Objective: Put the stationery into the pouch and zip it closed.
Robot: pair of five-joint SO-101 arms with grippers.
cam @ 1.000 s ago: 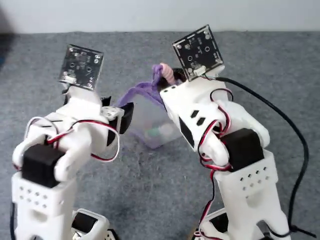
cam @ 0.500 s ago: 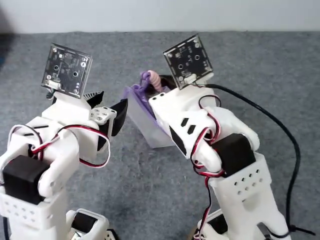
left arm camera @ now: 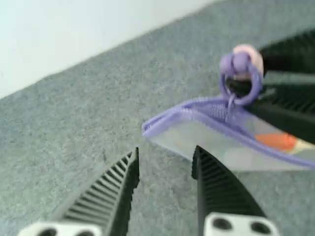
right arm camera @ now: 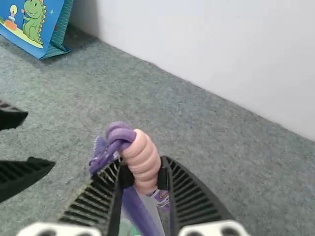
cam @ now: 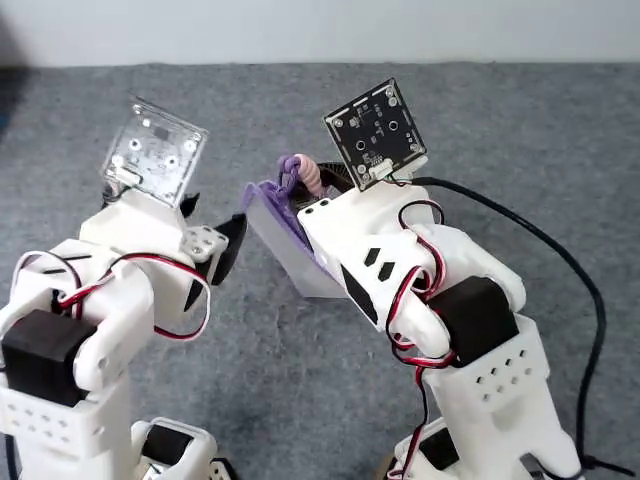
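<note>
The clear pouch with purple trim hangs tilted above the grey mat, held up by its zipper pull. My right gripper is shut on that pull, a pink coil with a purple loop, which sits at the pouch's top in the high view. My left gripper is open, just short of the pouch's near corner and not touching it; in the high view it is left of the pouch. Something orange lies inside the pouch.
A white wall bounds the far side of the grey mat. A blue dinosaur-print bag leans against the wall, off to the left arm's side. A black cable trails from the right arm over the mat.
My right gripper has carried the pull and pouch leftward, tipping the pouch up. The left gripper has come away from the pouch's edge and now points at its corner.
</note>
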